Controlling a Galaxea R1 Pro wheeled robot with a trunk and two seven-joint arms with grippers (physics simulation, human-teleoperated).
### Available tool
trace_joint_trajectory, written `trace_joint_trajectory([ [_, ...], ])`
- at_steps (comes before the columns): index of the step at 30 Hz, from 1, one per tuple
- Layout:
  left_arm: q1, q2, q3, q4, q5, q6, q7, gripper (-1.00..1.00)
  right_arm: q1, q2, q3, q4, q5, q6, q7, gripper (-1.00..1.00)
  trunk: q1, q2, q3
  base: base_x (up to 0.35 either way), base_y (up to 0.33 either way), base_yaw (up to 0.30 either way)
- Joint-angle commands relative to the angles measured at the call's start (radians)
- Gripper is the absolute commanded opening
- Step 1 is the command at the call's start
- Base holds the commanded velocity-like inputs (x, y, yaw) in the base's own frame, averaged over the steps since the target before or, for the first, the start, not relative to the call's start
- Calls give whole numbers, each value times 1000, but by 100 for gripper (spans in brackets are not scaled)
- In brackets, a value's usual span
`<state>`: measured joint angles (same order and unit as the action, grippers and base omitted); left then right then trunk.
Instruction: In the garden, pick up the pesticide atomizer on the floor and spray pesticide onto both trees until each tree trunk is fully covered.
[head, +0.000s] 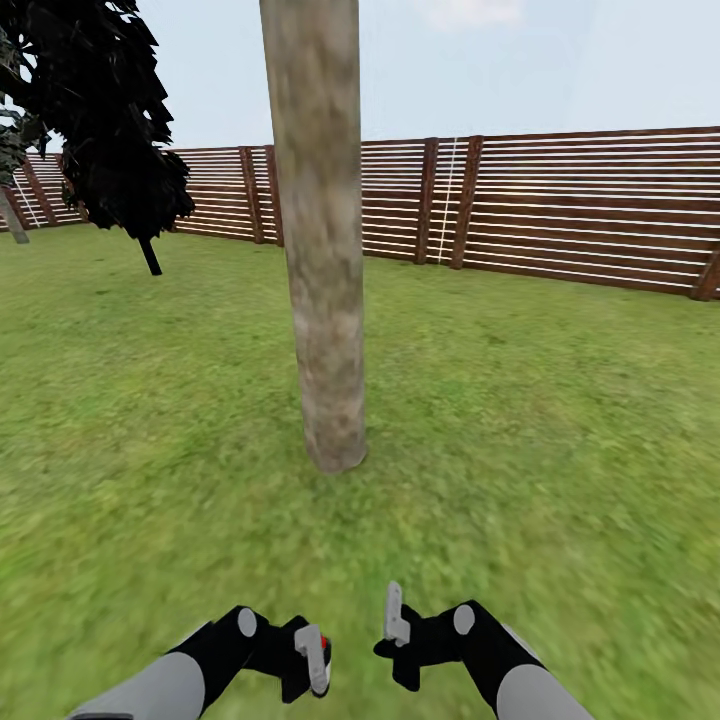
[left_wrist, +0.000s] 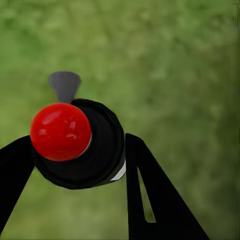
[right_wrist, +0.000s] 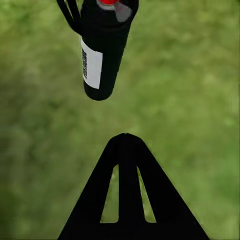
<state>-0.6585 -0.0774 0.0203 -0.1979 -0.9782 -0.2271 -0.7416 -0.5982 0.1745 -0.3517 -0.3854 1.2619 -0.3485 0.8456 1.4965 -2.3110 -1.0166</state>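
Left gripper (head: 318, 660) pinching the atomizer (left_wrist: 80, 145) low over the lawn (head: 560, 420), right gripper (head: 396, 615) state unclear, trunk (head: 322, 250) just ahead, fence (head: 590, 205) behind

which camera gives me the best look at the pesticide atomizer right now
The right wrist view: it shows the pesticide atomizer side-on, black body, white label and red top, hanging over grass. The left wrist view looks down on its red top and grey nozzle, clamped in the left tool. The head view shows just a red speck at that tool.
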Motion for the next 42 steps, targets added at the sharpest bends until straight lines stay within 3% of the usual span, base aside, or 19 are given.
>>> trace_joint_trajectory([
  [1, 0, -3, 0, 0, -1, 0, 0, -100, -1, 0, 0, 2, -5, -1, 30, -100, 0, 0, 0, 0, 0, 0],
  [2, 1, -5, 0, 0, -1, 0, 2, -100, -2, 0, 0, 3, -21, -1, 58, -100, 0, 0, 0, 0, 0, 0],
  [5, 7, -6, 0, 0, -2, -2, 3, -100, -5, 0, 0, 0, -128, -3, 87, -100, 0, 0, 0, 0, 0, 0],
  [7, 15, -6, -1, 0, -2, -5, 1, -100, -7, 0, 0, -1, -142, -3, 89, -100, 0, 0, 0, 0, 0, 0],
  [9, 19, -5, -2, 1, -17, -7, -1, -100, -8, 0, 0, -2, -145, -3, 90, -100, 0, 0, 0, 0, 0, 0],
  [11, 20, -6, -2, 2, -68, -7, 0, -100, -8, 0, 0, -3, -146, -3, 90, -100, 0, 0, 0, 0, 0, 0],
  [14, 20, -8, 0, 2, -78, -6, 1, -100, -8, 0, 0, -3, -147, -3, 90, -100, 0, 0, 0, 0, 0, 0],
  [26, 20, -59, 8, 0, -62, -5, 4, -100, -8, 0, 0, -2, -147, -3, 91, -100, 0, 0, 0, 0, 0, 0],
  [29, 20, -60, 9, 1, -21, -6, 2, -100, -8, 0, 0, -2, -147, -3, 91, -100, 0, 0, 0, 0, 0, 0],
  [32, 20, -68, 9, 1, -4, -7, 0, -100, -8, 0, 0, -2, -147, -3, 91, -100, 0, 0, 0, 0, 0, 0],
  [42, 20, -97, 8, 2, -4, -10, -2, -100, -8, 0, 0, -2, -147, -3, 91, -100, 0, 0, 0, 0, 0, 0],
])
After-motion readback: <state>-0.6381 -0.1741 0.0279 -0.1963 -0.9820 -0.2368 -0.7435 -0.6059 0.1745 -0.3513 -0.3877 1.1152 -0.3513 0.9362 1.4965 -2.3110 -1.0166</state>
